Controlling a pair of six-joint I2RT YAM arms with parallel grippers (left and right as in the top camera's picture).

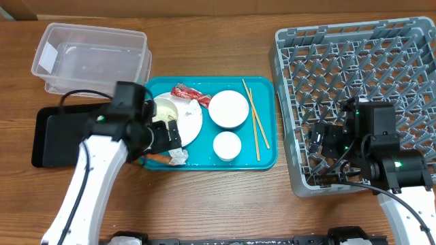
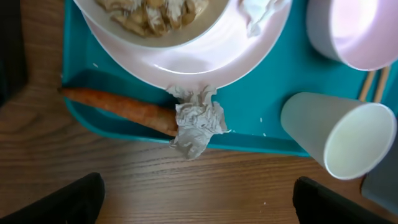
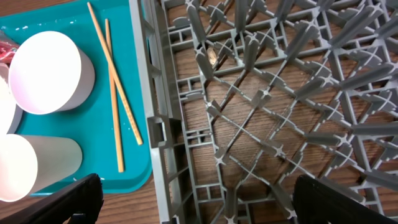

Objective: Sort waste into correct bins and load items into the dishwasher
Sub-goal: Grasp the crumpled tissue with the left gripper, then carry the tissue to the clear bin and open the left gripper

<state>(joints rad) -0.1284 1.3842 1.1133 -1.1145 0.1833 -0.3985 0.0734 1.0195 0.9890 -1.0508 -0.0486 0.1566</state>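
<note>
The left claw (image 2: pixel 199 202) hangs spread wide and empty over the near rim of the teal tray (image 2: pixel 267 124), which sits mid-surface. Right under it the crumpled paper ball (image 2: pixel 196 121) straddles that rim, lying across the thick end of the carrot (image 2: pixel 118 106) and touching the edge of the plate (image 2: pixel 186 62) that carries the food scraps (image 2: pixel 149 12). That pile-up is my worry: a close from here could pinch paper and carrot together and send both to one bin. It could also nudge the plate and spill scraps, or clip the white cup (image 2: pixel 339 140) just beside. The paper might also roll off toward the surface's front edge. The right claw (image 3: pixel 199 199) is likewise released, holding nothing, above the dish rack (image 3: pixel 280 93) by the right edge, with the chopsticks (image 3: pixel 115 87) untouched on the tray. The clear tub (image 1: pixel 92 54) in the far left corner wears a white label (image 1: pixel 46 61), but I can't read anything on it. The print on the red wrapper (image 1: pixel 185 92) is too small too.
</note>
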